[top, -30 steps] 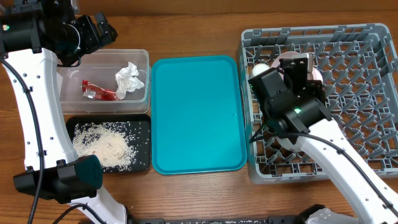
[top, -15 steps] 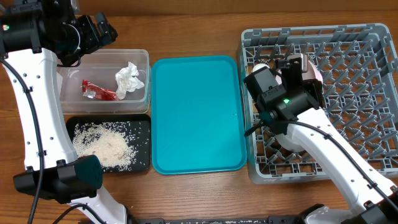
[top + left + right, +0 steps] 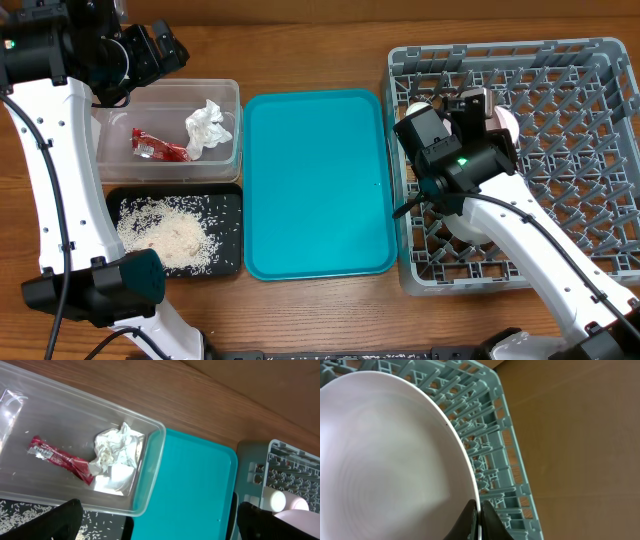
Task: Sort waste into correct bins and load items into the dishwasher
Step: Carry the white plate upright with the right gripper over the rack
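The right gripper (image 3: 479, 519) has its fingers clamped tight on the rim of the round pale pink plate (image 3: 390, 460). The plate stands on edge over the left side of the grey plastic dish rack (image 3: 495, 420), though it is hard to tell whether it rests between the tines. The left gripper (image 3: 170, 47) hangs spread wide and empty above the clear plastic bin (image 3: 150, 460).
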Controlling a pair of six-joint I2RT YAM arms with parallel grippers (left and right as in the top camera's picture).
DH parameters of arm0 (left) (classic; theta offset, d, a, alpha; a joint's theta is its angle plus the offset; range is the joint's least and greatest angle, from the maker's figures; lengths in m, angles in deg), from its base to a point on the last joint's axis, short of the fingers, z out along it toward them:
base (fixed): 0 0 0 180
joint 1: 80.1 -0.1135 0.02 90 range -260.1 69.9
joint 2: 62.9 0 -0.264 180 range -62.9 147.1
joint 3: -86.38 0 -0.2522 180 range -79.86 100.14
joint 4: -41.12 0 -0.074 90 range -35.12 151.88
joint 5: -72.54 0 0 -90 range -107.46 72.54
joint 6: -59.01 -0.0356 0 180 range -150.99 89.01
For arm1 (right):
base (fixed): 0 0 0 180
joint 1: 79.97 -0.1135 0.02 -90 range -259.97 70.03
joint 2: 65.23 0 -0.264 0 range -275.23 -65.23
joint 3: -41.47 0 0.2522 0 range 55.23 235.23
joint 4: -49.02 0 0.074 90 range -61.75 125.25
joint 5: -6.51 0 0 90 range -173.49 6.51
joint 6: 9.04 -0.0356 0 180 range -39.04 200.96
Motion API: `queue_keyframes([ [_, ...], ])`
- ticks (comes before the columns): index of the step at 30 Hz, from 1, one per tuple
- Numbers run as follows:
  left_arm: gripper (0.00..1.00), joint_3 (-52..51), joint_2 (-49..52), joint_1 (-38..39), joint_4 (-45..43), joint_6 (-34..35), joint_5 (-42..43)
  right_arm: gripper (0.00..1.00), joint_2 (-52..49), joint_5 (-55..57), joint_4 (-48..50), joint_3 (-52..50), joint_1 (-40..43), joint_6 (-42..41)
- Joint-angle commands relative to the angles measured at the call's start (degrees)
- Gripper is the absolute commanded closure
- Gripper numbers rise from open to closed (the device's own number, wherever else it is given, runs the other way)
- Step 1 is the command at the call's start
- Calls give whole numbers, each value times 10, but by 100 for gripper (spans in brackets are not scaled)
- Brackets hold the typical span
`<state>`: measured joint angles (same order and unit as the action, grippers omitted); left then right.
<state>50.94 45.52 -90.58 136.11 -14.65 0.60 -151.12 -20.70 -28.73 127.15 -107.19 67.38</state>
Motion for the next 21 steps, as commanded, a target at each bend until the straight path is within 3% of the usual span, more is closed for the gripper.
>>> queue_keyframes([
  [1, 0, 8, -1, 4, 0, 4, 6, 94, -2, -6, 2, 0, 3, -3],
  [3, 0, 8, -1, 4, 0, 4, 6, 75, -2, -6, 2, 0, 3, -3],
  [7, 0, 8, -1, 4, 0, 4, 6, 63, -2, -6, 4, 0, 3, -3],
  [9, 0, 8, -1, 4, 0, 4, 6, 48, -2, -6, 7, 0, 3, -3],
  [15, 0, 8, -1, 4, 0, 4, 6, 37, -2, -6, 51, 0, 3, -3],
  [21, 0, 8, -1, 4, 0, 4, 6, 36, -2, -66, 95, 0, 3, -4],
])
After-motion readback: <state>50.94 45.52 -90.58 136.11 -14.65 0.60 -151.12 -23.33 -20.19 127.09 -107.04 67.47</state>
